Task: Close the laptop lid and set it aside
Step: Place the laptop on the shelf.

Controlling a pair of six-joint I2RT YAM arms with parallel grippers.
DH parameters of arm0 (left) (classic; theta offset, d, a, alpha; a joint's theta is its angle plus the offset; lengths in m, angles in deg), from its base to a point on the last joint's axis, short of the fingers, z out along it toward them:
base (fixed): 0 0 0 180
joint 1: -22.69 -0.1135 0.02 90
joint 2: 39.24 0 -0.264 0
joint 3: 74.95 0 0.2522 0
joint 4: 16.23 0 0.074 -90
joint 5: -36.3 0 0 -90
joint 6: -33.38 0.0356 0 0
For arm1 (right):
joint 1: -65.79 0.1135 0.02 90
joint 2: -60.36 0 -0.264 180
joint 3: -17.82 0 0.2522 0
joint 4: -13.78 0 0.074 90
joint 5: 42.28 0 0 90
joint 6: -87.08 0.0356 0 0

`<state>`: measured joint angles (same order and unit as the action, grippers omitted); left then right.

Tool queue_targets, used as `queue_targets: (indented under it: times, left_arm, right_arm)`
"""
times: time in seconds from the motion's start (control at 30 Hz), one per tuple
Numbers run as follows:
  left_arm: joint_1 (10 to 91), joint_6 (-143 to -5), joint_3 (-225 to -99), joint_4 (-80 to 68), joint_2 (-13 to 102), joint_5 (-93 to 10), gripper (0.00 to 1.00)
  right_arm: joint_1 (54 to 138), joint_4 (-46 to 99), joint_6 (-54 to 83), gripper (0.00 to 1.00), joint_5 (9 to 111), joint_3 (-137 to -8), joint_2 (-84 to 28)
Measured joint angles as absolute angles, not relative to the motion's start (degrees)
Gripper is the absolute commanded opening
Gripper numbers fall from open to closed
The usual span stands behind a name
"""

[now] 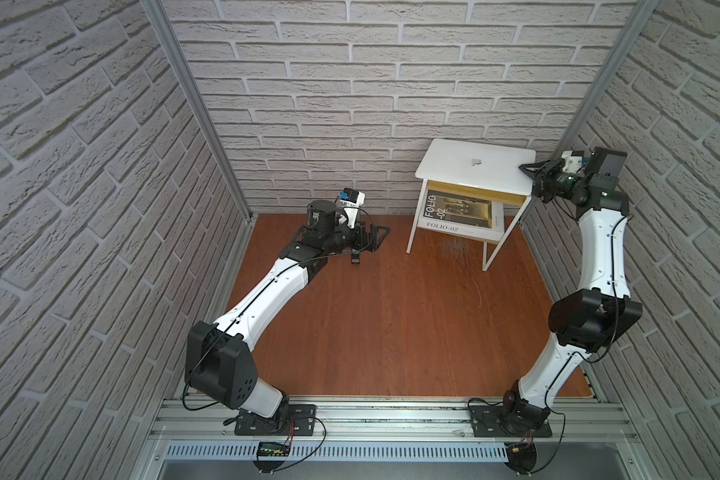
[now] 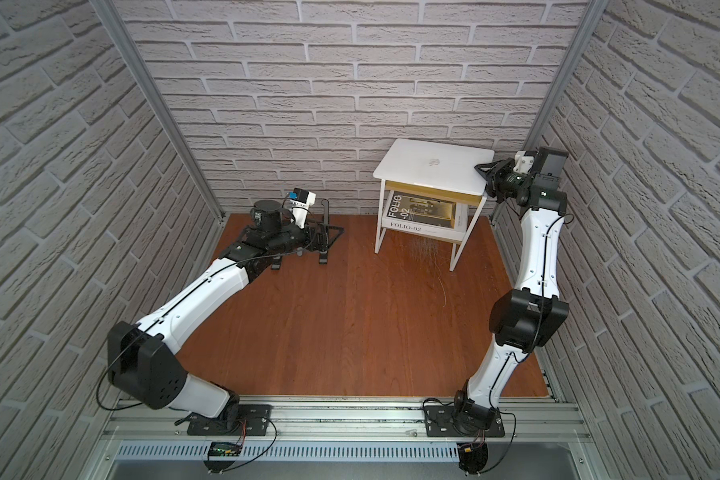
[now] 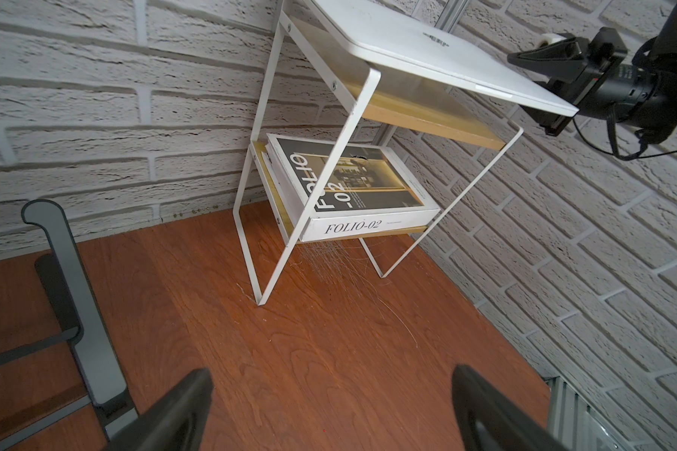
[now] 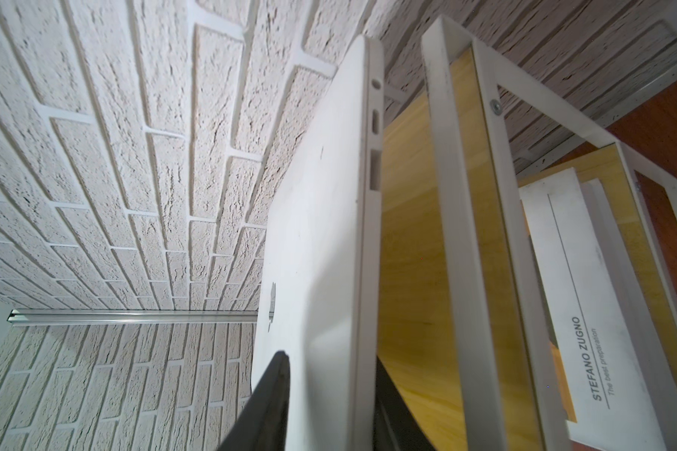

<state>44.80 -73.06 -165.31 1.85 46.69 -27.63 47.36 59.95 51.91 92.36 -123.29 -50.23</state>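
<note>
**A:** Laptop posn?

**B:** Lid was down flat, logo up. The unit lay on top of the white side table at the far right, above the FOLIO-02 book. One corner overhung the frame toward my R arm.

**A:** Claws?

**B:** R gripper straddled that corner, one finger over the lid, one under the base. I couldn't tell if it was clamped or slack. L gripper gaped wide, empty, held well above the table near the grey stand, well apart.

**A:** Procedure?

**B:** I judged it the let-go step. Req'd: spread the jaws clear of both faces, then back out level along the lid plane with no lift or twist, so the overhang didn't drag off.
</note>
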Motion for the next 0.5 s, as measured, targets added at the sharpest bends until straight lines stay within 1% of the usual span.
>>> queue_targets:
  times: [0.17, 0.27, 0.37, 0.5]
  left_arm:
    - [44.8, -73.0, -165.3, 1.8, 46.8, -27.6, 0.99]
    - [44.8, -73.0, -165.2, 1.8, 46.8, -27.6, 0.98]
    - [44.8, -73.0, -165.0, 1.7, 46.8, -27.6, 0.98]
    - [44.8, -73.0, -164.8, 1.7, 46.8, -27.6, 0.99]
  right_arm:
    - [46.9, 61.5, 50.5, 0.47, 93.4, -128.2, -53.0]
    - [46.9, 62.4, 49.5, 0.50, 94.0, -130.2, -55.5]
    - [46.5, 62.7, 49.0, 0.52, 95.2, -131.4, -57.5]
    - [45.6, 63.4, 48.0, 0.53, 95.4, -131.7, -57.7]
